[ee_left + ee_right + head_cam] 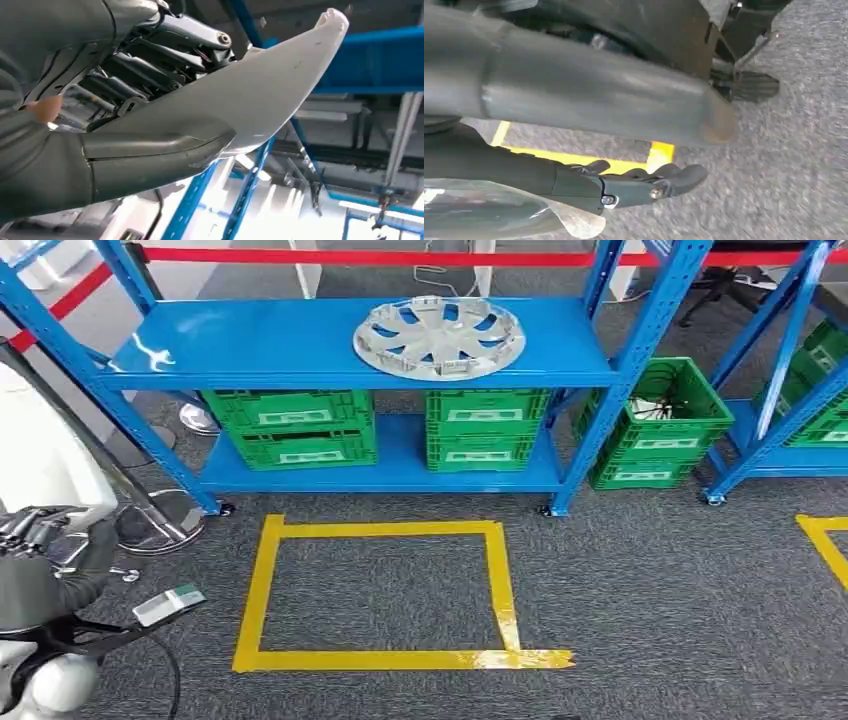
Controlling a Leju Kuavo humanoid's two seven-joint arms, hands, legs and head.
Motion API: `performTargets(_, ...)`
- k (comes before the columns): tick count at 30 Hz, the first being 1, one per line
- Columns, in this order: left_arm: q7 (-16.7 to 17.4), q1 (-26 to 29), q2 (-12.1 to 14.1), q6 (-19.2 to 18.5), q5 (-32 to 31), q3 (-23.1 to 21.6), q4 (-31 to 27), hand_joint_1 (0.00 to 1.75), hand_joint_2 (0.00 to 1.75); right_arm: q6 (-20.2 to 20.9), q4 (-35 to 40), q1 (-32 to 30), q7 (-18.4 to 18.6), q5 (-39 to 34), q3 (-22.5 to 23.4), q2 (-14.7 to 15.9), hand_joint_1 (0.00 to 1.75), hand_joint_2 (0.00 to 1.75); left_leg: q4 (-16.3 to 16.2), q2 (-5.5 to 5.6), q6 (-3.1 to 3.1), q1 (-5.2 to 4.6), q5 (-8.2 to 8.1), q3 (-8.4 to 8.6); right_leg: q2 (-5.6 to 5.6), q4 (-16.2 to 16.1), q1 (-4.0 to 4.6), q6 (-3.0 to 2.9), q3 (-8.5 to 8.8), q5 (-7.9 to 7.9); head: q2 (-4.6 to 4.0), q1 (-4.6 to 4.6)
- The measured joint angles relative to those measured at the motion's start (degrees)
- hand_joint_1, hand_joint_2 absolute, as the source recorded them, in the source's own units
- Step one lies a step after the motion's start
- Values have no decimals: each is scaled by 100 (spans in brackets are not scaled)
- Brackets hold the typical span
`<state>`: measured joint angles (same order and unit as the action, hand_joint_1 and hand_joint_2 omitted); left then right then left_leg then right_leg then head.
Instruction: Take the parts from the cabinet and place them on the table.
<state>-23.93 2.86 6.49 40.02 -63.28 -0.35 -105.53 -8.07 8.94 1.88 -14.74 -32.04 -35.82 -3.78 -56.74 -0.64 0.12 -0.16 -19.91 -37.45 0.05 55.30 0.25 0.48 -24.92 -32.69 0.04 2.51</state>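
Lying flat on the blue metal shelf's (250,345) top level, the silver-grey spoked plastic wheel cover (439,336) shows open slots. Left hand (150,100) grips a white curved panel (260,95), edges cropped. Right hand (639,185): holding nothing.

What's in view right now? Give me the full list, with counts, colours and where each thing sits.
Wheel cover: one, silver-grey, lying flat on the top shelf of the rack.
Rack: one in front, blue, with part of another at the right edge.
Crates: green; four stacked in two pairs on the rack's lower shelf, two stacked on the floor to its right, more on the right-hand rack.
Tape square: one, yellow, on the grey carpet before the rack; a corner of another at the right edge.
Barrier tape: red, behind the rack.
White curved part: one, gripped by the left hand.
Left hand: holds the white part.
Right hand: hangs over the carpet, fingers curled, holding nothing.
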Motion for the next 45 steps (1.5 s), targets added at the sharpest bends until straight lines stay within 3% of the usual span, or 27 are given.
performTargets(1, 0, 9, 0, 0, -26, -2, 0, 175, 175, 7, 0, -23, -175, 74, -11, 0, 0, 0, -3, 29, -30, -15, 39, -46, -34, -41, -63, -51, -80, 106, -4, 15)
performTargets(2, 0, 27, -4, 0, -39, -2, 0, 175, 175, 2, 0, -23, -291, 102, -13, 13, 0, 0, -69, 47, -76, 0, -191, -106, -51, -31, -58, -105, -149, 179, 0, 2)
performTargets(4, 0, 48, -2, -2, -72, -2, -2, 175, 175, 31, 4, -36, -647, 247, -28, 20, 0, 0, -742, 46, -153, 40, -1010, -211, -77, -23, -53, -160, -324, 333, -4, -68)
performTargets(6, 11, 147, -11, 0, -155, 11, -18, 175, 175, 50, 31, -53, -1393, 402, -88, 20, 0, 0, -1554, 46, -199, 62, -1436, -276, -82, 7, -46, -165, -457, 479, -4, -79)
performTargets(8, 33, 291, -24, 0, -206, 24, -114, 175, 175, 66, 53, -55, -2231, 512, -131, 20, 0, 0, -1758, 46, -212, 78, -1186, -102, -80, 90, -45, -147, -716, 613, -4, -112)
performTargets(10, 48, 367, -26, 0, -225, 31, -223, 175, 175, 33, 164, -85, -2458, 627, -168, 33, 0, 0, -1058, 46, -187, 80, -841, 475, -86, 193, -46, -108, -949, 707, -4, -125)
performTargets(11, 61, 382, -28, 0, -238, 31, -269, 175, 175, 24, 219, -89, -2484, 667, -179, 33, 0, 0, -554, 48, -165, 80, -879, 858, -86, 233, -45, -86, -1021, 754, -4, -127)
performTargets(12, 63, 379, -28, 0, -243, 28, -308, 175, 175, 22, 254, -96, -2499, 686, -190, 33, 0, 0, -51, 51, -134, 55, -1118, 1180, -81, 261, -18, -50, -1075, 791, -2, -131)
performTargets(13, 63, 391, -30, 2, -258, 28, -341, 175, 175, 22, 269, -91, -2506, 704, -203, 33, 0, 0, 71, 55, -94, 42, -1143, 1230, -91, 255, -28, -22, -1085, 858, -2, -111)
performTargets(16, 116, 390, -35, 4, -273, 26, -352, 175, 175, 22, 262, -104, -2431, 675, -208, 35, 0, 0, 98, 51, 38, 3, -973, 1063, -92, 180, -44, 87, -1130, 1065, -4, -157)
performTargets(17, 131, 381, -44, 4, -275, 20, -352, 175, 175, 22, 240, -109, -2383, 649, -208, 39, 0, 0, 129, -1, 84, 33, -879, 994, -48, 241, -70, 108, -1177, 930, -7, -182)
performTargets(18, 131, 381, -44, 2, -278, 20, -352, 175, 175, 22, 229, -111, -2357, 636, -208, 39, 0, 0, 130, 4, 139, 35, -801, 891, -32, 416, -67, 118, -1249, 570, -4, -170)
performTargets(20, 142, 390, -46, 2, -273, 20, -354, 175, 175, 18, 210, -102, -2225, 610, -208, 39, 0, 0, 129, 2, 163, 24, -629, 690, -20, 1212, -76, 143, -1439, -247, -4, -127)
performTargets(21, 149, 386, -46, 2, -271, 18, -354, 175, 175, 0, 190, -86, -2126, 605, -208, 39, 0, 0, 119, 0, 164, 18, -540, 564, -18, 1621, -76, 151, -1477, -432, -4, -120)
performTargets(23, 179, 386, -46, 0, -253, 17, -347, 175, 175, -48, 149, -63, -1878, 603, -208, 39, 0, 0, 104, -1, 150, 9, -370, 334, -18, 1982, -76, 148, -1379, -175, -4, -120)
performTargets(25, 210, 385, -46, 0, -254, 11, -343, 175, 175, -74, 120, -58, -1780, 605, -208, 39, 0, 0, 76, 0, 120, 7, -213, 109, -17, 1564, -76, 121, -887, 325, -4, -118)
performTargets(26, 219, 384, -46, 0, -254, 7, -343, 175, 175, -76, 111, -42, -1765, 605, -205, 39, 0, 0, 50, 3, 95, 7, -142, 52, -15, 1057, -76, 98, -477, 322, -4, -120)
performTargets(28, 234, 374, -39, 2, -232, 4, -343, 175, 175, -105, 103, 1, -1703, 616, -208, 39, 0, 0, -21, -6, 36, -19, -38, -43, -8, -135, -51, 65, 324, -119, -2, -116)
performTargets(31, 232, 344, -22, 0, -146, -4, -337, 175, 175, -458, 66, 14, -1202, 660, -212, -2, 0, 0, 41, -8, -65, 9, 188, -66, -7, -91, -23, -26, 166, -48, -4, -140)
performTargets(32, 232, 345, -15, 2, -129, -4, -330, 175, 175, -531, 57, 5, -1019, 675, -225, -37, 0, 0, 22, 13, -99, 29, 105, -98, -48, -91, -57, -68, 116, 23, -7, -144)
performTargets(34, 232, 335, 6, 0, -92, -4, -315, 175, 175, -596, 48, -6, -891, 695, -256, -57, 0, 0, -465, 19, -180, 48, -659, -185, -73, -81, -39, -162, -42, 163, -4, -181)
performTargets(36, 232, 323, 20, 0, -87, -7, -293, 175, 175, -614, 48, 1, -866, 708, -264, -98, 0, 0, -1369, 19, -226, 58, -1268, -297, -74, -59, -26, -168, -228, 310, -4, -188)
performTargets(38, 230, 307, 22, 0, -70, -7, -271, 175, 175, -614, 48, 9, -753, 750, -291, -114, 0, 0, -1841, 20, -234, 57, -1163, -240, -82, 19, -21, -165, -416, 443, -4, -195)
performTargets(39, 230, 292, 24, 0, -55, -7, -258, 175, 175, -619, 48, 9, -709, 758, -315, -116, 0, 0, -1753, 21, -222, 57, -918, -80, -88, 75, -21, -161, -550, 500, -4, -195)
performTargets(41, 219, 258, 28, 0, -31, -9, -236, 175, 175, -638, 48, 9, -646, 769, -337, -122, 0, 0, -996, 25, -160, 52, -649, 498, -84, 170, -17, -144, -753, 576, -4, -195)
performTargets(43, 199, 236, 35, 0, 37, -15, -234, 175, 175, -647, 50, 11, -609, 787, -352, -146, 0, 0, -27, 29, -70, 20, -981, 1111, -72, 216, 6, -97, -843, 644, -4, -186)
performTargets(45, 192, 208, 50, 0, 133, -30, -229, 175, 175, -656, 50, 15, -583, 787, -356, -157, 0, 0, 82, 26, -17, -10, -1039, 1082, -84, 213, -13, -22, -904, 735, -4, -201)
